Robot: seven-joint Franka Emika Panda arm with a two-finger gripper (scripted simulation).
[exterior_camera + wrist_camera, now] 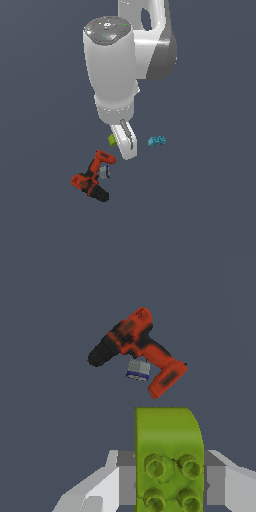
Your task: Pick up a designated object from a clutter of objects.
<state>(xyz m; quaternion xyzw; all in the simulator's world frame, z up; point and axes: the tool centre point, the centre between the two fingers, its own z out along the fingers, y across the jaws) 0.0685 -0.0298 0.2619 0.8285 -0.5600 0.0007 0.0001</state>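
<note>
1. The white robot arm (112, 65) hangs over the flat dark grey-blue worktop (200, 200), its white two-fingered pincer (122, 140) pointing down.
2. In the wrist view the pincer (169, 481) is narrowed onto the small lime-green studded toy-brick block (169, 456): grey pads sit flush against both sides of the block, and its four round studs face the camera.
3. In the exterior view only a corner of the lime-green block (112, 139) shows, peeking out on the exterior view's left of the white fingers (125, 142). The block is clear of the worktop.
4. The small cyan toy-brick block (157, 141) lies on the worktop near the pincer, on its exterior view's right, apart from it.
5. The red-and-black power drill (92, 176) lies on its side on the worktop, lower in the exterior view and toward its left, its black chuck pointing away from the pincer.
6. The tiny grey-and-blue piece (104, 172) sits just beside the drill's handle, in the crook between body and handle; the wrist view shows the grey-and-blue piece (138, 370) touching or nearly touching the drill (137, 351).
7. The drill and the grey-and-blue piece are apart from the pincer and from the cyan block.
</note>
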